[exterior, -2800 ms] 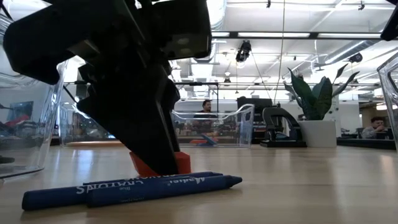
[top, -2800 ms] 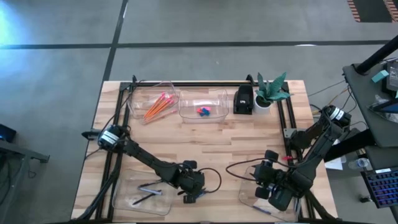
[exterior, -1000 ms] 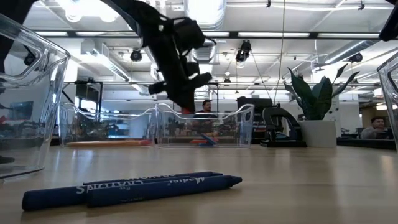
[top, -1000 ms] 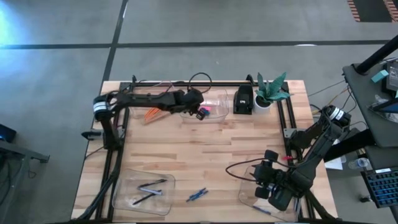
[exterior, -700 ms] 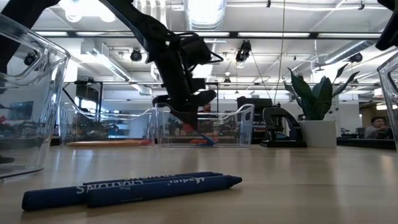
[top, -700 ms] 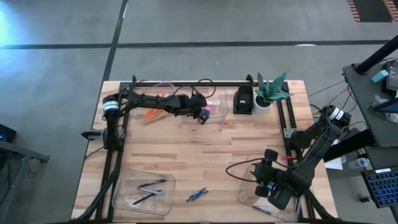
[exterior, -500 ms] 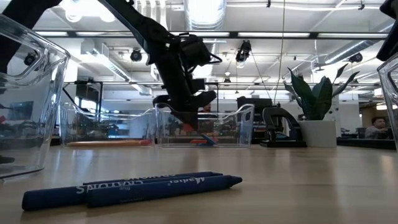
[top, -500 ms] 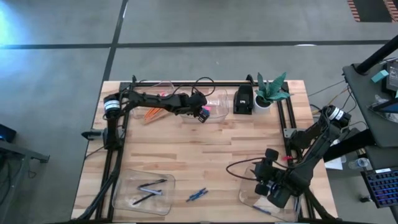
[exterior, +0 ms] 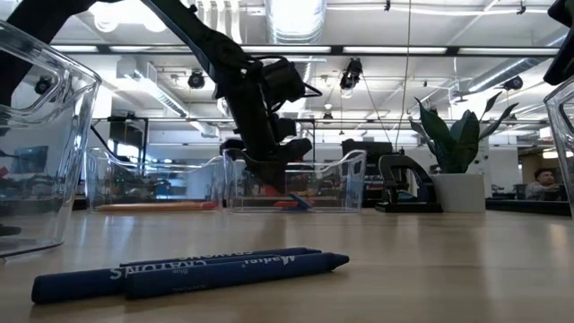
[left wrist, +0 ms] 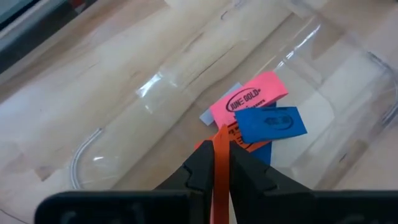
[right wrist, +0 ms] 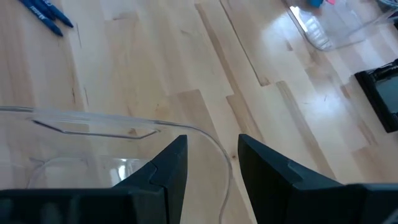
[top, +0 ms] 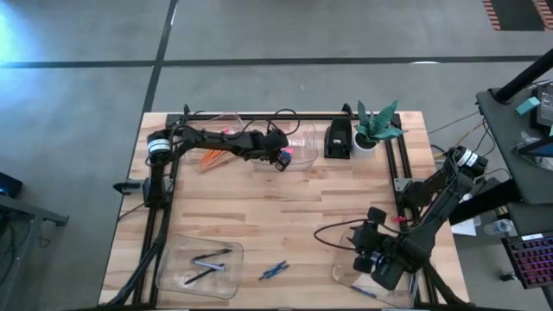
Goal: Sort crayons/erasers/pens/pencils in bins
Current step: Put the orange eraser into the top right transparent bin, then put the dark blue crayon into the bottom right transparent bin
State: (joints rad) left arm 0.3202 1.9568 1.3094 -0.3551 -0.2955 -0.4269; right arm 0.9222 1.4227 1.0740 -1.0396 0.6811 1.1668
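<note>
The left gripper (left wrist: 221,163) hangs over the back-centre bin (top: 298,136), its jaws pinching a thin orange-red eraser (left wrist: 220,167) that stands on edge between them. Only the left wrist view shows this; from above the gripper (top: 278,158) is a dark knot at the bin's near-left corner, and from desk level its jaws reach below the bin's rim (exterior: 354,160). Directly below the jaws, on the bin floor, lie a pink eraser (left wrist: 249,103) and a blue eraser (left wrist: 270,122), overlapping.

Just beside that bin, on the side towards the left arm's base, a second bin (top: 192,131) holds the orange pencils (top: 216,149).

The right gripper (right wrist: 212,163) waits at the desk's near right, jaws spread, straddling the rim of a clear bin (right wrist: 93,124); its own camera shows this, while the high view gives only the gripper (top: 378,259) above the tub.

Well away from the left jaws, at the near edge, two blue crayons (exterior: 193,270) lie loose on the desk (top: 285,207), side by side. Beside them, a fourth bin (top: 173,259) holds dark pens (top: 206,265).
</note>
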